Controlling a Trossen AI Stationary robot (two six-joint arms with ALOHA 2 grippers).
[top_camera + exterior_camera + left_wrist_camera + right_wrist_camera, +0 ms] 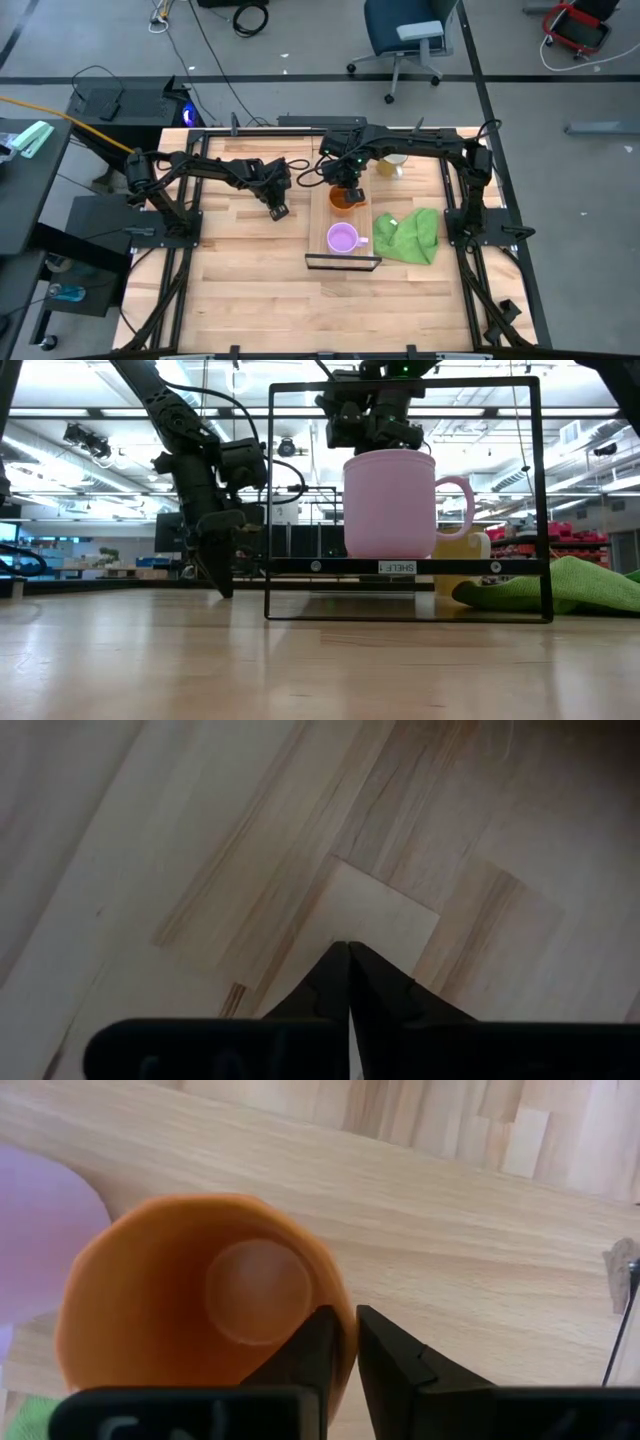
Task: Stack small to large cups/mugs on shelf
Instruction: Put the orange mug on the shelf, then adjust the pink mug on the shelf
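Mugs are the whole business here: a small light-purple handled mug (342, 238) stands upright on the long light-wood shelf plank (322, 215) near its thin black metal frame end, and a mid-size orange handled mug (346, 199) stands on the same plank just behind it. The right hand (345, 1342) is over the orange mug with one finger inside the rim and one outside, the wall between them; the gap looks narrow, and I cannot tell whether it is pinching or letting go. The larger pale yellow-cream mug (393, 165) sits off the plank on the wooden bench (240, 280), past the orange one, near a crumpled green cloth (408, 236). The left hand (348, 970) hangs low over bare bench to the left of the shelf, fingers pressed together and holding nothing. These look like light, rigid, smooth mugs, probably plastic, so I would judge them easy to lift but a bit slippery; a rim pinch suits them, as does the handle. The orange one is empty right down to its round bottom, and from above the purple one looks empty too; the cream mug's inside is too small to make out.
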